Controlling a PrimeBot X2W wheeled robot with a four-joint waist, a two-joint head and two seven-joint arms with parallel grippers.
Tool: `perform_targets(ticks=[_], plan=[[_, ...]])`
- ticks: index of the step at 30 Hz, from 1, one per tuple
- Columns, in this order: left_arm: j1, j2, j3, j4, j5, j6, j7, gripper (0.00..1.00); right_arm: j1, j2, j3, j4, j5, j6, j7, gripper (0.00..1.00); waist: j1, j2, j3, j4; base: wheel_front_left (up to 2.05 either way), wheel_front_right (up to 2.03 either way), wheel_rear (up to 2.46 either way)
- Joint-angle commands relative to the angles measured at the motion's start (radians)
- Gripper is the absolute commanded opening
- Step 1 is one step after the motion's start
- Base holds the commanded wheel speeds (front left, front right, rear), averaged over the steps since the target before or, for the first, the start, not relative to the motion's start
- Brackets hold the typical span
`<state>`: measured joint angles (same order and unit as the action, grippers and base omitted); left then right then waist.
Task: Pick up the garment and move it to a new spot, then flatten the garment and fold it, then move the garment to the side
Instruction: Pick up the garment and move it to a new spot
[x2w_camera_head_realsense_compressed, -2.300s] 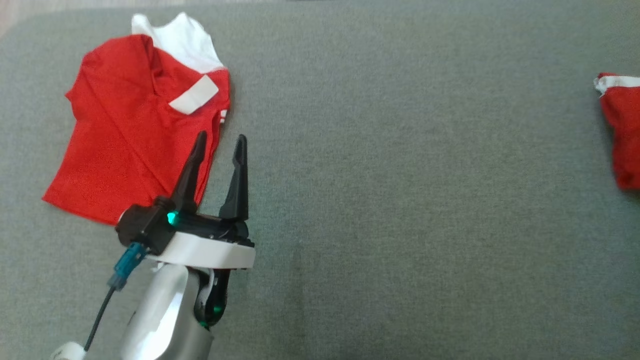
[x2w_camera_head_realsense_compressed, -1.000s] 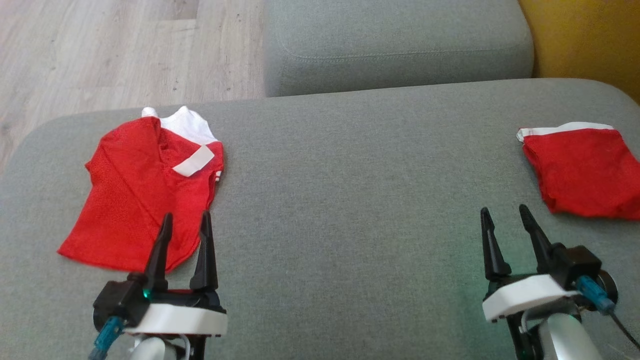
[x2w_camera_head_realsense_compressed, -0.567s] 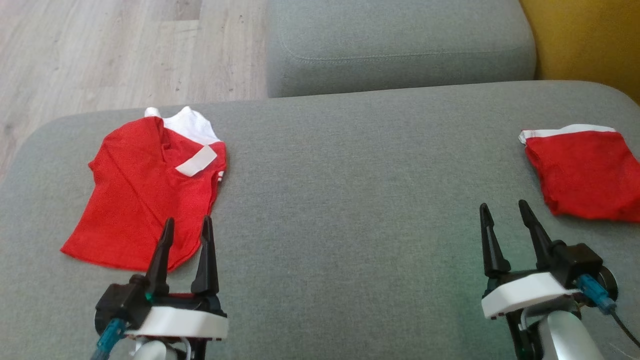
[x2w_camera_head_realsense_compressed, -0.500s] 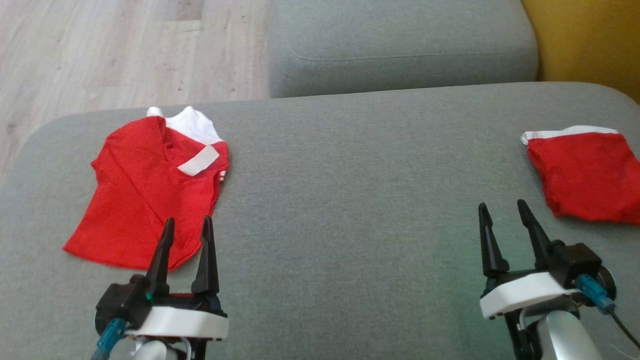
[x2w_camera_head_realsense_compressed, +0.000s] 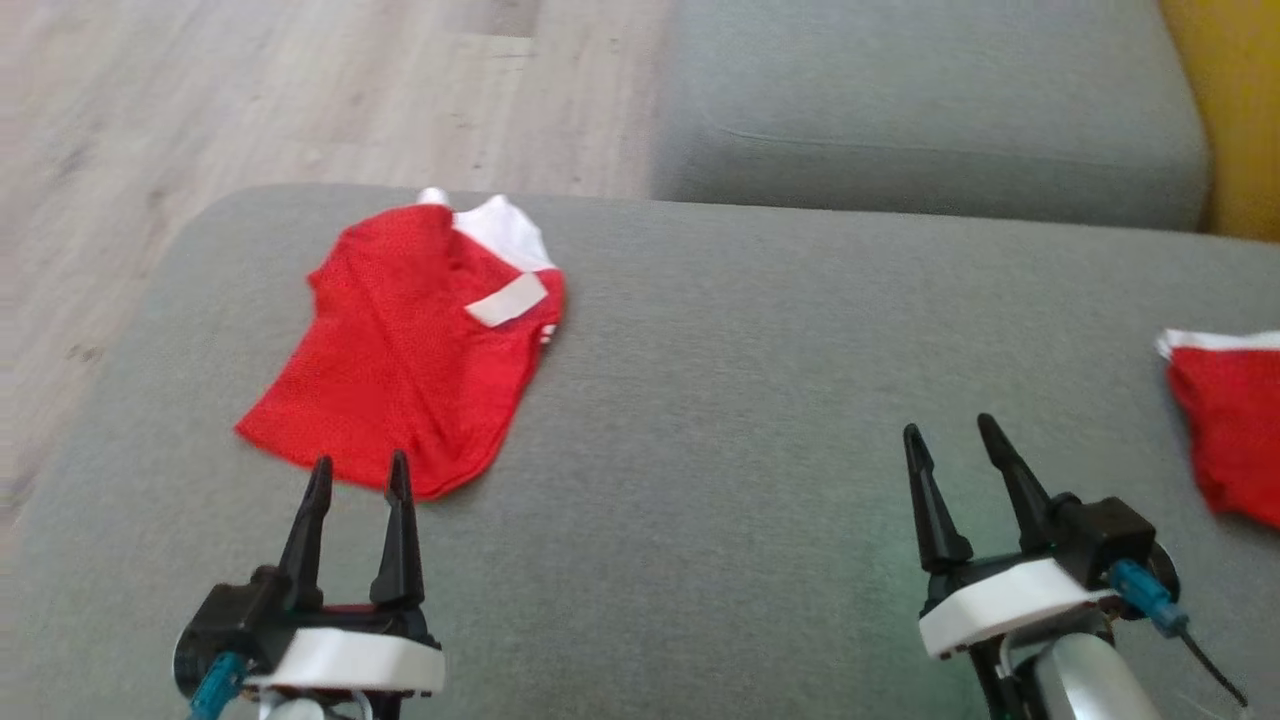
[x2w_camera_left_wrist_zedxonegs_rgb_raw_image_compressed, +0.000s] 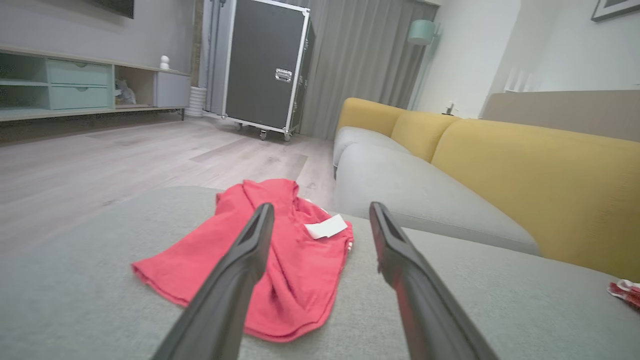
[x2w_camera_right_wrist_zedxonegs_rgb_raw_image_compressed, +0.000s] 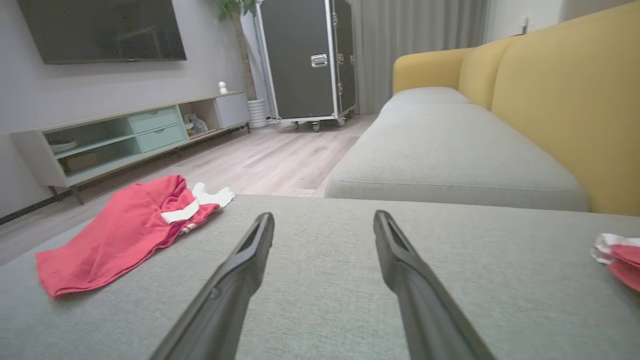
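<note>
**Two empty grippers above a grey seat, red shirt lying at the left**

Two red garments lie well apart on a broad grey seat cushion (x2w_camera_head_realsense_compressed: 720, 400), which takes up most of the head view. Behind it sits a second grey cushion (x2w_camera_head_realsense_compressed: 930, 110) with the sofa's yellow backrest (x2w_camera_left_wrist_zedxonegs_rgb_raw_image_compressed: 550, 165) alongside, and pale wooden floor (x2w_camera_head_realsense_compressed: 250, 90) runs off to the left. Across the room stand a black wheeled flight case (x2w_camera_left_wrist_zedxonegs_rgb_raw_image_compressed: 267, 65), a long low sideboard (x2w_camera_right_wrist_zedxonegs_rgb_raw_image_compressed: 125, 135) and a wall-mounted television (x2w_camera_right_wrist_zedxonegs_rgb_raw_image_compressed: 100, 30).

The red shirt (x2w_camera_head_realsense_compressed: 400, 360) lies folded and fairly flat on the left part of the cushion, near its far edge. Its white collar (x2w_camera_head_realsense_compressed: 505, 228) is at the far end, and a white patch (x2w_camera_head_realsense_compressed: 507, 299) lies on top near the collar. The other red garment (x2w_camera_head_realsense_compressed: 1235, 430), with a white band along its far edge, lies at the right and is cut off by the frame.

The left gripper (x2w_camera_head_realsense_compressed: 360, 460) is low at the left, fingers wide apart and holding nothing, tips pointing at the shirt's near hem; whether they touch it I cannot tell. The right gripper (x2w_camera_head_realsense_compressed: 948, 425) is low at the right over bare cushion, its fingers equally wide and empty, with the second garment off to its right.
</note>
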<state>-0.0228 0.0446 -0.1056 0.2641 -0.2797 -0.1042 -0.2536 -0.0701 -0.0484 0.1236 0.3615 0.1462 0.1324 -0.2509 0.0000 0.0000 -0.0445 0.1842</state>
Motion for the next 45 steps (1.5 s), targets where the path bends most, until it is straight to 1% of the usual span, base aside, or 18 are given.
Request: perform_targets(ticks=[1, 8, 14, 19, 22, 25, 26, 29, 32, 34, 36, 39, 42, 45], plan=[[-0.027, 0.006, 0.036, -0.027, 0.008, 0.003, -0.008, 1.00, -0.017, -0.002, 0.031, -0.033, 0.009, -0.002, -0.011, 1.00, 0.0000, 0.0000, -0.008, 0.042, 0.00, 0.00, 0.00], [-0.018, 0.006, 0.053, -0.022, 0.019, -0.001, -0.008, 1.00, -0.006, -0.002, 0.080, -0.015, 0.010, -0.002, -0.011, 1.00, 0.0000, 0.0000, -0.012, 0.122, 0.00, 0.00, 0.00], [-0.018, 0.006, 0.060, -0.021, 0.023, -0.006, -0.008, 1.00, -0.012, -0.002, 0.093, -0.012, 0.023, -0.002, -0.011, 1.00, 0.0000, 0.0000, -0.007, 0.161, 0.00, 0.00, 0.00], [-0.031, 0.006, 0.073, -0.014, 0.029, -0.011, -0.008, 1.00, -0.018, -0.002, 0.104, -0.014, 0.025, -0.002, -0.011, 1.00, 0.0000, 0.0000, 0.008, 0.163, 0.00, 0.00, 0.00], [-0.048, 0.006, 0.087, 0.005, 0.027, -0.016, -0.008, 1.00, -0.032, -0.002, 0.111, -0.016, 0.024, -0.002, -0.011, 1.00, 0.0000, 0.0000, 0.030, 0.143, 0.00, 0.00, 0.00], [-0.085, 0.020, 0.089, 0.027, 0.031, -0.020, -0.008, 1.00, -0.053, -0.002, 0.100, -0.021, 0.018, -0.002, -0.011, 1.00, 0.0000, 0.0000, 0.067, 0.115, 0.00, 0.00, 0.00], [-0.126, 0.042, 0.073, 0.054, 0.037, -0.023, -0.008, 1.00, -0.068, -0.002, 0.089, -0.028, 0.008, -0.002, -0.011, 1.00, 0.0000, 0.0000, 0.096, 0.094, 0.00, 0.00, 0.00], [-0.215, 0.086, 0.016, 0.123, 0.041, -0.025, 0.006, 1.00, -0.087, -0.002, 0.070, -0.042, -0.010, -0.002, -0.011, 1.00, 0.0000, 0.0000, 0.141, 0.066, 0.00, 0.00, 0.00], [-0.326, 0.140, -0.096, 0.186, 0.012, -0.026, 0.074, 1.00, -0.104, -0.002, 0.050, -0.055, -0.027, -0.002, -0.011, 1.00, 0.0000, 0.0000, 0.183, 0.040, 0.00, 0.00, 0.00], [-0.400, 0.173, -0.172, 0.228, -0.033, -0.026, 0.133, 1.00, -0.115, -0.002, 0.039, -0.063, -0.038, -0.002, -0.011, 1.00, 0.0000, 0.0000, 0.208, 0.025, 0.00, 0.00, 0.00], [-0.471, 0.205, -0.268, 0.257, -0.085, -0.026, 0.192, 1.00, -0.127, -0.002, 0.029, -0.071, -0.048, -0.002, -0.011, 1.00, 0.0000, 0.0000, 0.238, 0.012, 0.00, 0.00, 0.00], [-0.565, 0.236, -0.393, 0.292, -0.198, -0.026, 0.283, 1.00, -0.145, -0.002, 0.017, -0.081, -0.059, -0.002, -0.011, 1.00, 0.0000, 0.0000, 0.277, -0.005, 0.00, 0.00, 0.00], [-0.639, 0.272, -0.470, 0.350, -0.270, -0.026, 0.355, 1.00, -0.161, -0.002, 0.009, -0.091, -0.062, -0.002, -0.011, 1.00, 0.0000, 0.0000, 0.309, -0.026, 0.00, 0.00, 0.00], [-0.692, 0.290, -0.514, 0.419, -0.320, -0.026, 0.393, 1.00, -0.174, -0.002, 0.009, -0.100, -0.061, -0.002, -0.011, 1.00, 0.0000, 0.0000, 0.335, -0.045, 0.00, 0.00, 0.00]])
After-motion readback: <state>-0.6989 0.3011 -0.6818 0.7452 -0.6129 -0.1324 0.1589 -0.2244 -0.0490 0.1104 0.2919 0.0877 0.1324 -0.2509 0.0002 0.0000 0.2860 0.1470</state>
